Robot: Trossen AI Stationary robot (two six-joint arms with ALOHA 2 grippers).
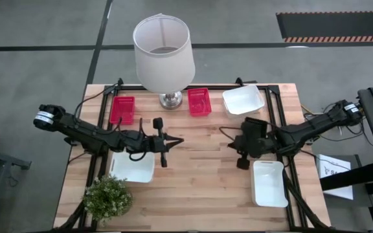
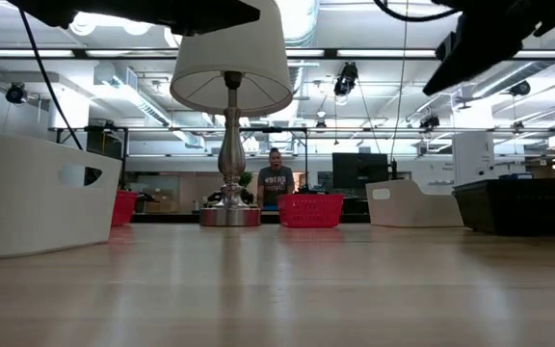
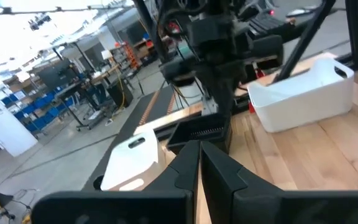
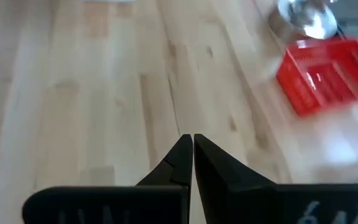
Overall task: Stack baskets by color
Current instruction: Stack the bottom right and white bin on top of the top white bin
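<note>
Both pincers clenched, empty: left pincer [image 1: 173, 141] and right pincer [image 1: 243, 150] hover over the worktop [image 1: 199, 181] in front of the lamp [image 1: 164, 52], red baskets [image 1: 199, 101] flanking its base; spread fingers before descending squarely over one rim.

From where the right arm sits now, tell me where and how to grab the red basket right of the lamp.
Probably take the red basket by one long rim wall, coming straight down from above: it sits upright and open-topped, so one finger can drop inside. The side facing away from the lamp base looks freer. The right gripper is shut and must open first.
</note>
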